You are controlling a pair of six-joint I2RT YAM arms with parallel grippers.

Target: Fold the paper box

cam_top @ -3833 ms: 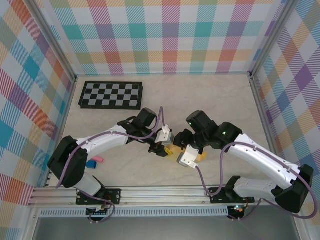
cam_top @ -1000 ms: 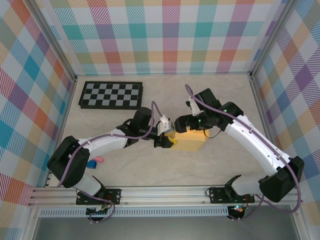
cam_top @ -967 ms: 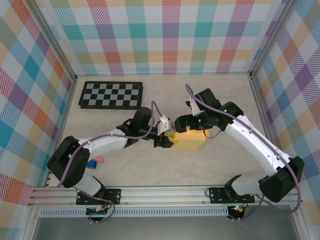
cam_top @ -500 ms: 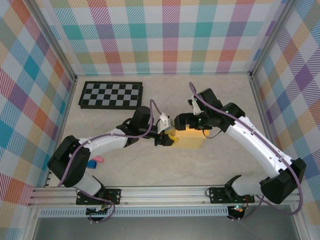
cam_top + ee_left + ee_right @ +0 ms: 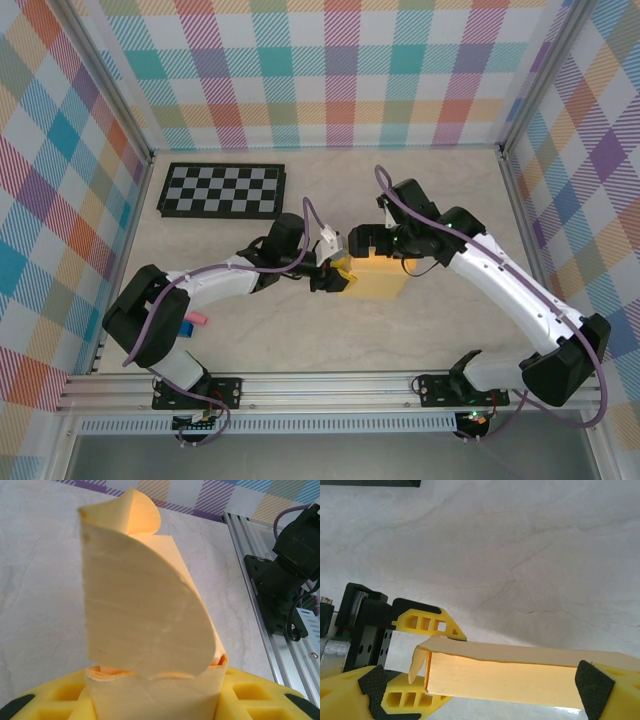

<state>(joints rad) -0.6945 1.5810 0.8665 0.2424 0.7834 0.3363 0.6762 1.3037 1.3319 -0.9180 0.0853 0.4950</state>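
Marble tabletop (image 5: pixel 460 190): paper box (image 5: pixel 380 284) near centre, long axis roughly 9-to-3 o'clock, open end facing 9. It's yellow-orange card, a part-formed flat sleeve with a rounded flap loose at the open end. Left gripper (image 5: pixel 337 277) jaws clamped on that 9 o'clock end. Right gripper (image 5: pixel 385 264) jaws spread wide, straddling the box lengthwise, one pad clear of the card.
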